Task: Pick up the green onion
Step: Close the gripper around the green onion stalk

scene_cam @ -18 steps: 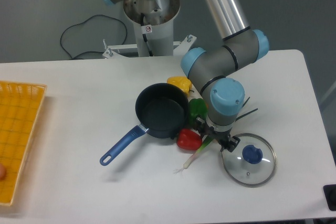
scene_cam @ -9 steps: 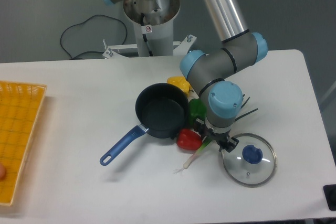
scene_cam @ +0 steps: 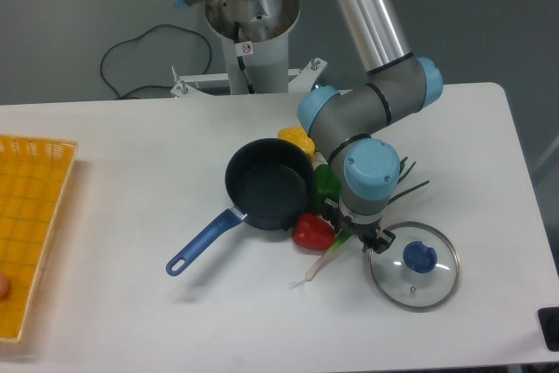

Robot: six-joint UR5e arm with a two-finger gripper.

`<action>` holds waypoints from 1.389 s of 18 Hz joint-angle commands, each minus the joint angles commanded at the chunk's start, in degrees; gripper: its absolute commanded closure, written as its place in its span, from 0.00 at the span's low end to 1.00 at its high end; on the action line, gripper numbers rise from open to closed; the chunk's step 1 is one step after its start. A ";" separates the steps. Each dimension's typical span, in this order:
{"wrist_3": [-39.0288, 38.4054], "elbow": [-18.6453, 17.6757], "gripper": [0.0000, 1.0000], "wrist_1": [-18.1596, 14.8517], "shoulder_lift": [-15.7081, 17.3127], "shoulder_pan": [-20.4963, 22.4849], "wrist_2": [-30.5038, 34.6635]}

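End effector (scene_cam: 354, 233) directly over green onion (scene_cam: 321, 264)

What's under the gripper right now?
The green onion runs beneath the gripper, its white end poking out past the red pepper. The wrist covers the stalk's middle and the fingertips, so contact is unclear.

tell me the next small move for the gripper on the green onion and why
Probably close the fingers and then lift a little. The gripper sits low over the green onion, right at the green part beside the red pepper, and the onion lies flat on the table. The wrist hides the jaws, so the grip needs checking first.
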 joint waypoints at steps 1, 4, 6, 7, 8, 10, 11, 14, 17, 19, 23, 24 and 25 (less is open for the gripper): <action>0.00 0.00 0.45 0.00 0.00 0.00 0.00; 0.00 0.00 0.50 0.00 0.00 -0.09 0.00; 0.09 0.00 0.57 0.00 -0.09 -0.09 0.00; 0.09 0.00 0.60 0.00 0.00 -0.09 0.00; 0.09 0.00 0.63 0.09 0.00 -0.09 0.00; 0.09 0.00 0.66 0.09 0.00 -0.09 0.00; 0.09 0.00 0.69 0.09 0.00 -0.09 0.00; 0.18 0.00 0.81 0.00 0.00 -0.09 0.00; 0.18 0.00 0.92 0.00 0.09 -0.09 -0.09; 0.09 0.00 0.96 0.00 0.09 -0.09 -0.17; 0.17 0.52 0.97 0.00 0.61 0.17 -0.53; 0.09 0.79 0.97 0.00 0.79 0.35 -0.70; 0.09 0.97 0.97 0.00 0.88 0.44 -0.79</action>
